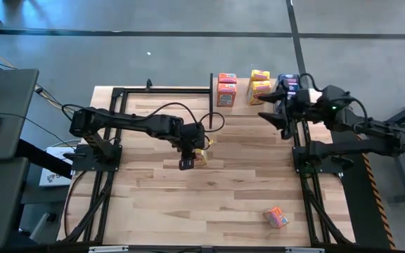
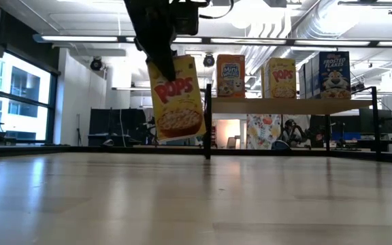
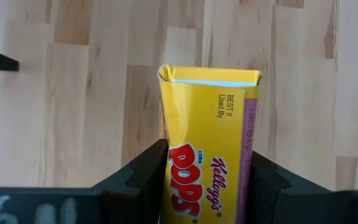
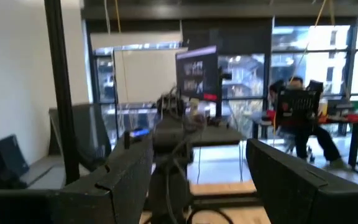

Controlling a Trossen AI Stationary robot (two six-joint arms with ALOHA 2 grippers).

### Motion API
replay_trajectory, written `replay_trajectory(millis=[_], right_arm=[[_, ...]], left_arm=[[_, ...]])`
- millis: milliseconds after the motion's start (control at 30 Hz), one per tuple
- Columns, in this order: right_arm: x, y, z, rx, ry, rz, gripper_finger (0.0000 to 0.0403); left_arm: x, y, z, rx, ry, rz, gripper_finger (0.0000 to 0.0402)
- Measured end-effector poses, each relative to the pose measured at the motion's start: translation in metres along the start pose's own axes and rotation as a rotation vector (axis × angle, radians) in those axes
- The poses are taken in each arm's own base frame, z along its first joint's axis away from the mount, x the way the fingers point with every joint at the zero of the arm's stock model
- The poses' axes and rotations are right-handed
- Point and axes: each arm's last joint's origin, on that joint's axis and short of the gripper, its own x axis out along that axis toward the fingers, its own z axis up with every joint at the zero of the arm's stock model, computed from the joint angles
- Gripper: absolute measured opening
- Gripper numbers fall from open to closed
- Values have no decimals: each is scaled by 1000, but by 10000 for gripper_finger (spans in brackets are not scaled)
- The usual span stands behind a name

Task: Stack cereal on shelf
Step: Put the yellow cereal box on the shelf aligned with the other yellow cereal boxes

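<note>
Cereal box [image 2: 177,99], the yellow one, hung tilted above the worktop [image 1: 209,190], pinched across its narrow sides by the left gripper [image 3: 207,177], jaws closed on it. Light, thin card, easily dented, slick print: hold it low on the flat sides, I'd say. Other boxes stood on the shelf [image 2: 291,106]. The right gripper [image 1: 271,116] waited near there, jaws wide, empty.

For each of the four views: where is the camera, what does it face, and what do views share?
High: overhead, looking down on table, both arms.
Low: tabletop level, facing shelf; left claw enters from above.
Left wrist: looks past left claw's fingers at the Pops box and tabletop.
Right wrist: faces the room past open right claw.
Shared: high, low and left wrist show the Pops box.
</note>
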Motion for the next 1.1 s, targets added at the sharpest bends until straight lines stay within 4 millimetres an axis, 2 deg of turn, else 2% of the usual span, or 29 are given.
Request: replay_trajectory(millis=[300, 500, 1100], right_arm=[[21, 12, -19, -35, 102, 86, 252], [21, 25, -26, -28, 169, 144, 252], [28, 59, -53, -10, 387, 245, 234]], left_arm=[[6, -7, -9, 18, 55, 12, 147], [12, -5, -15, 8, 75, 16, 147], [12, -5, -14, 6, 68, 17, 147]])
